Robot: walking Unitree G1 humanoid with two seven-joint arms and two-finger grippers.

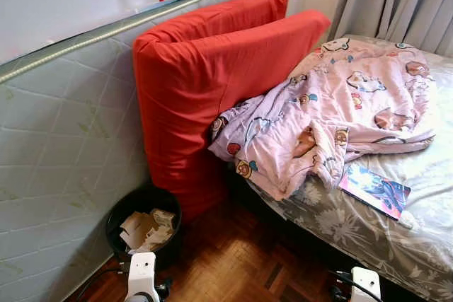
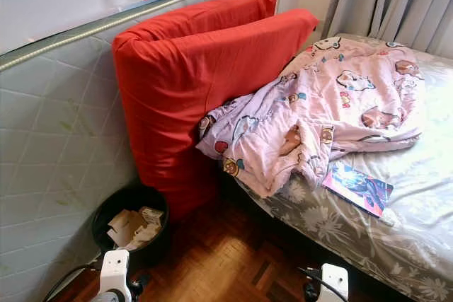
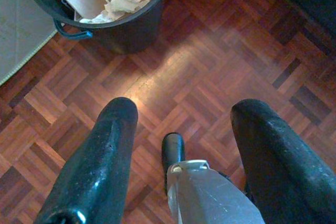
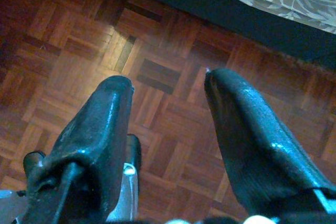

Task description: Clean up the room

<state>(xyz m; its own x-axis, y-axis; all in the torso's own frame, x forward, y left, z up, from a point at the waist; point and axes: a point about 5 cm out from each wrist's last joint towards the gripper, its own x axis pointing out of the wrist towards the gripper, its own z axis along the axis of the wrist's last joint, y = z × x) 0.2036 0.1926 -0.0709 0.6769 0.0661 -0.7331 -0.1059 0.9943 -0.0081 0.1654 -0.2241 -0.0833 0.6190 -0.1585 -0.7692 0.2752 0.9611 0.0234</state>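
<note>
Both tools hung low over the parquet floor [image 3: 210, 61], empty: left tool [image 3: 181, 124] and right tool [image 4: 168, 93], fingers spread. The crumpled pink quilt [image 1: 333, 104] and glossy booklet [image 1: 374, 190] lay right of centre on the bed [image 1: 425, 238]. Best lift the flat booklet first, pinching its edge.

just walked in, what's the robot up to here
Nothing is being handled yet. The robot stands on the parquet floor facing a bed with a crumpled pink blanket and a booklet on it. A folded red mattress leans against an upright mattress, with a black bin full of paper scraps below. The left gripper and right gripper both hang open and empty above the floor.
</note>
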